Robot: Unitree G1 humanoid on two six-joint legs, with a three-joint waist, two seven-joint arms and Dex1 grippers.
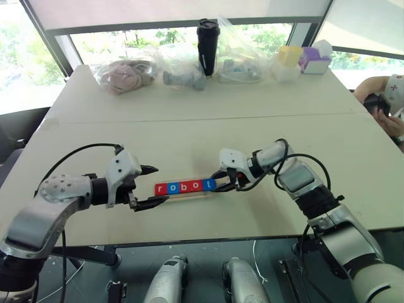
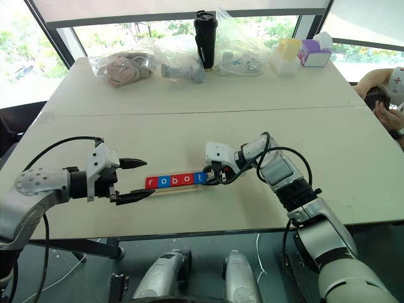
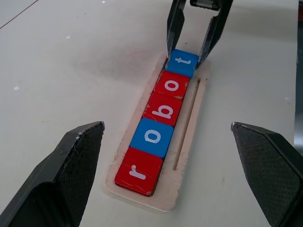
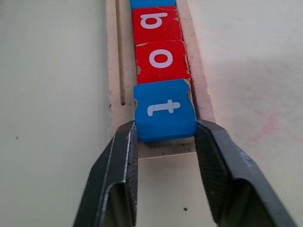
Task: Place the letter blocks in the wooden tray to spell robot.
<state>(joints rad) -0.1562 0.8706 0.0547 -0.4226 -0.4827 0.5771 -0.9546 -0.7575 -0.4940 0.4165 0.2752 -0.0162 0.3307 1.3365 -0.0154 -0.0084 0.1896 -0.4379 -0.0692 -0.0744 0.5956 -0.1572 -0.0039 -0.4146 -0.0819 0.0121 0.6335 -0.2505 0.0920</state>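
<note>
The wooden tray [image 3: 189,142] lies near the table's front edge, between my two grippers. Five letter blocks fill it in a row: red r [image 3: 139,171], blue o [image 3: 152,137], red b [image 3: 164,109], red o [image 3: 173,85] and blue t [image 3: 183,61]. My right gripper [image 1: 222,183] is at the tray's right end. Its fingers [image 4: 123,156] straddle the t block, slightly parted and close against its two sides; the block lies flat in the tray. At the tray's left end my left gripper [image 1: 161,184] stands wide open, holding nothing and pointing along the row.
Along the table's far edge stand a black tumbler [image 1: 207,44], clear plastic bags [image 1: 180,66] with soft things, and small boxes [image 1: 303,60]. A person's hand [image 1: 385,104] shows at the right edge. A seam crosses the table behind the tray.
</note>
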